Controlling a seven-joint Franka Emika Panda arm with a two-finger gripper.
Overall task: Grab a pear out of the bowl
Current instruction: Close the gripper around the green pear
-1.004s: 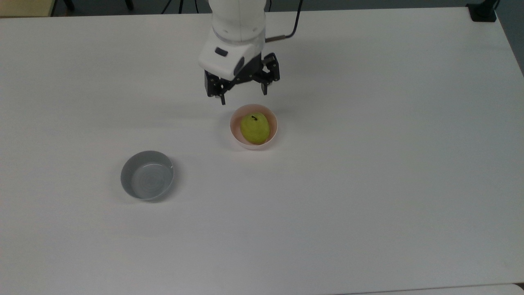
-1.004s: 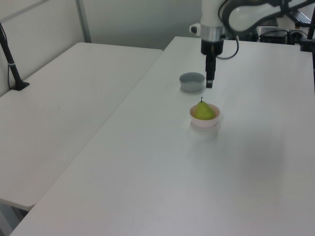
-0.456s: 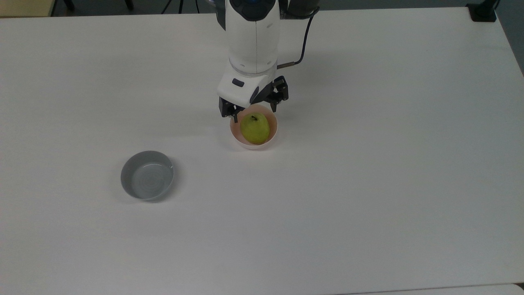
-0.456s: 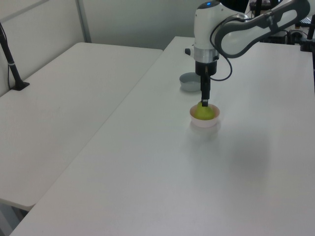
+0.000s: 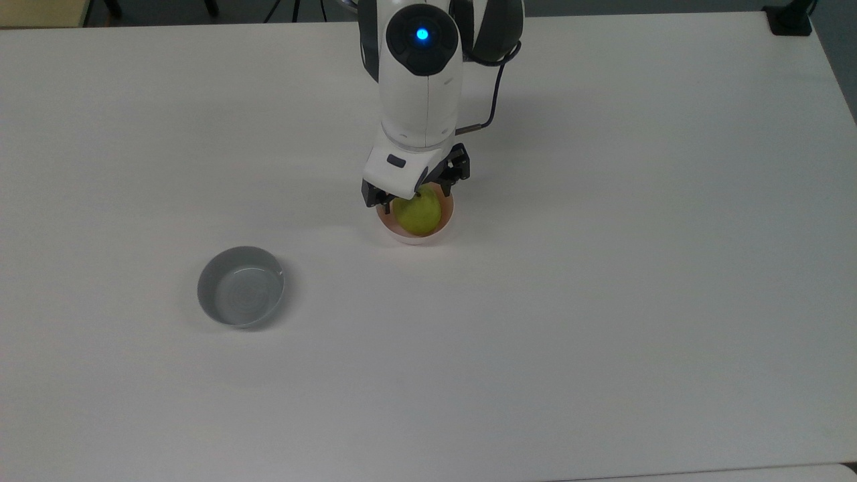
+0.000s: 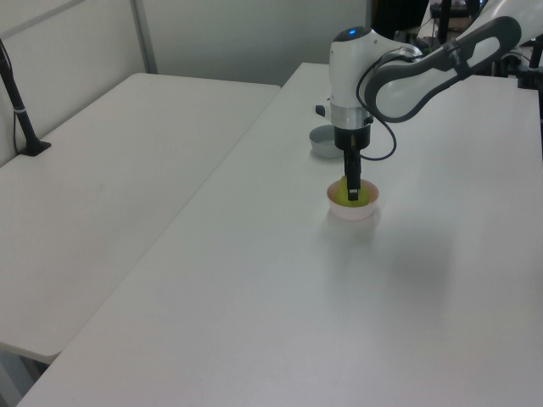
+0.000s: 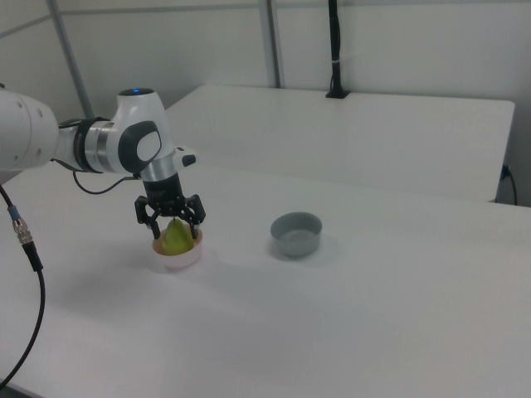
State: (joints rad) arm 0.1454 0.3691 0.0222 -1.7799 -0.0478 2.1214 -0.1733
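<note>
Top view, pear (image 5: 419, 215): yellow-green, sitting in the pink bowl (image 5: 442, 227); its far part is covered by the arm's white wrist.
Top view, gripper (image 5: 415, 195): lowered over the bowl's far rim, jaws apart, one black finger at either side of the pear; contact cannot be told.
Top view, grey bowl (image 5: 241, 286): on the white bench (image 5: 602, 301), well apart from the pink bowl, nearer the camera and toward the top view's left.
Top view, cable (image 5: 494, 94): dark, looping off the arm toward the top view's right.

Left view, gripper (image 6: 351, 188): seen edge-on as one dark vertical bar dipping into the bowl (image 6: 352, 209); jaw spread is hidden here.
Left view, pear (image 6: 346, 194): a green patch behind that bar.
Left view, grey bowl (image 6: 322, 141): beyond the arm, partly hidden by it.
Left view, second table (image 6: 102, 186): on the left view's left, with a black post.

Right view, gripper (image 7: 171, 222): both fingers show spread, straddling the pear (image 7: 175, 238).
Right view, bowl (image 7: 177, 256): under the fingers, on the bench.
Right view, grey bowl (image 7: 296, 233): to the right view's right of the pink bowl.
</note>
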